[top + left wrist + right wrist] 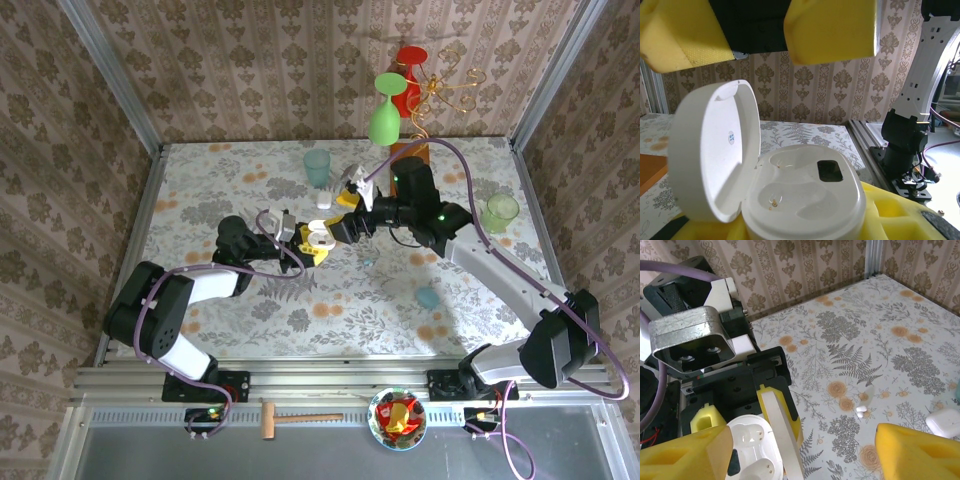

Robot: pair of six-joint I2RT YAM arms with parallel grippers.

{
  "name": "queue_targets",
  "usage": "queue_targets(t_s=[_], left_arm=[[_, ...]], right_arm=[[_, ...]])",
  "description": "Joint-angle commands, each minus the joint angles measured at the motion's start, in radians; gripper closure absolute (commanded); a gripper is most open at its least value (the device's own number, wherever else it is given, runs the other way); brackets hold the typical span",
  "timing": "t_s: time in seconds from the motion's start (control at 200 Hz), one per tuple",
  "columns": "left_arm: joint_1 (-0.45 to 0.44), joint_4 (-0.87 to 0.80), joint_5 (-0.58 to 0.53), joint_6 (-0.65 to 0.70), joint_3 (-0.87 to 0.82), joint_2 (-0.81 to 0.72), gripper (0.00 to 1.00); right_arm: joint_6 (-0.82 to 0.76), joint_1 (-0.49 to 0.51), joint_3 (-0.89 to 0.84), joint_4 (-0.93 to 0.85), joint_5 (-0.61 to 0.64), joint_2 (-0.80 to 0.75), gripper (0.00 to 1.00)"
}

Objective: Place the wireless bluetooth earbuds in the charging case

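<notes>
My left gripper (303, 241) is shut on the white charging case (322, 237) and holds it above the middle of the table. The lid (715, 150) stands open to the back, and both wells of the case (805, 192) are empty. My right gripper (338, 222) hovers just over the case, open, with its yellow fingers (832, 30) spread wide and nothing between them. In the right wrist view the case (747, 450) sits low at the left. Two tiny white earbuds (861, 410) lie together on the flowered cloth, to the right of the case and apart from both grippers.
A small white box (945, 421) lies on the cloth past the earbuds. A teal cup (317, 165) stands at the back, and a green cup (500, 212) at the right. Green and red glasses (385, 110) hang on a rack at the back. A small blue object (427, 297) lies right of centre.
</notes>
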Motion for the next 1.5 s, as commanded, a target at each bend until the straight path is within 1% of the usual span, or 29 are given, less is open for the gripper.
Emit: queue_targets(t_s=[0.0, 0.11, 0.13, 0.245, 0.4, 0.555, 0.595, 0.645, 0.715, 0.85, 1.05, 1.12, 1.17, 1.265, 1.315, 1.495], left_arm=[[0.009, 0.033, 0.002, -0.015, 0.026, -0.007, 0.77], [0.02, 0.033, -0.027, 0.005, 0.008, -0.016, 0.77], [0.049, 0.033, -0.031, 0.009, 0.004, -0.017, 0.77], [0.093, 0.033, -0.055, 0.022, -0.017, -0.02, 0.77], [0.14, 0.033, -0.119, 0.055, -0.049, -0.034, 0.77], [0.168, 0.033, -0.144, 0.069, -0.067, -0.043, 0.77], [0.172, 0.033, -0.168, 0.078, -0.074, -0.051, 0.77], [0.179, 0.033, -0.196, 0.089, -0.087, -0.062, 0.77], [0.195, 0.033, -0.229, 0.091, -0.102, -0.074, 0.77], [0.215, 0.033, -0.242, 0.105, -0.124, -0.096, 0.76], [0.222, 0.033, -0.278, 0.116, -0.14, -0.131, 0.76], [0.223, 0.034, -0.285, 0.123, -0.146, -0.139, 0.76], [0.225, 0.032, -0.292, 0.127, -0.15, -0.141, 0.76], [0.228, 0.032, -0.291, 0.129, -0.151, -0.142, 0.76], [0.228, 0.033, -0.287, 0.13, -0.151, -0.142, 0.76], [0.23, 0.034, -0.275, 0.128, -0.148, -0.136, 0.76]], right_arm=[[-0.03, 0.004, -0.011, -0.005, -0.008, 0.004, 0.27], [0.004, 0.003, -0.031, 0.03, 0.025, 0.002, 0.28], [0.01, 0.003, -0.042, 0.043, 0.026, -0.003, 0.28], [0.059, -0.002, -0.093, 0.122, 0.032, -0.032, 0.28], [0.133, -0.006, -0.138, 0.188, 0.079, -0.054, 0.28], [0.18, -0.006, -0.127, 0.178, 0.107, -0.028, 0.28], [0.205, -0.006, -0.113, 0.161, 0.136, -0.014, 0.29], [0.258, -0.006, -0.08, 0.125, 0.207, 0.004, 0.31], [0.312, -0.006, -0.022, 0.045, 0.287, 0.086, 0.32], [0.411, -0.006, 0.057, -0.052, 0.424, 0.203, 0.34], [0.52, -0.005, 0.181, -0.179, 0.515, 0.403, 0.35], [0.528, -0.001, 0.233, -0.219, 0.528, 0.484, 0.37], [0.531, 0.005, 0.261, -0.233, 0.55, 0.535, 0.41], [0.544, 0.012, 0.308, -0.247, 0.551, 0.617, 0.53], [0.556, 0.015, 0.338, -0.253, 0.538, 0.656, 0.57], [0.535, 0.037, 0.454, -0.282, 0.497, 0.775, 0.58]])
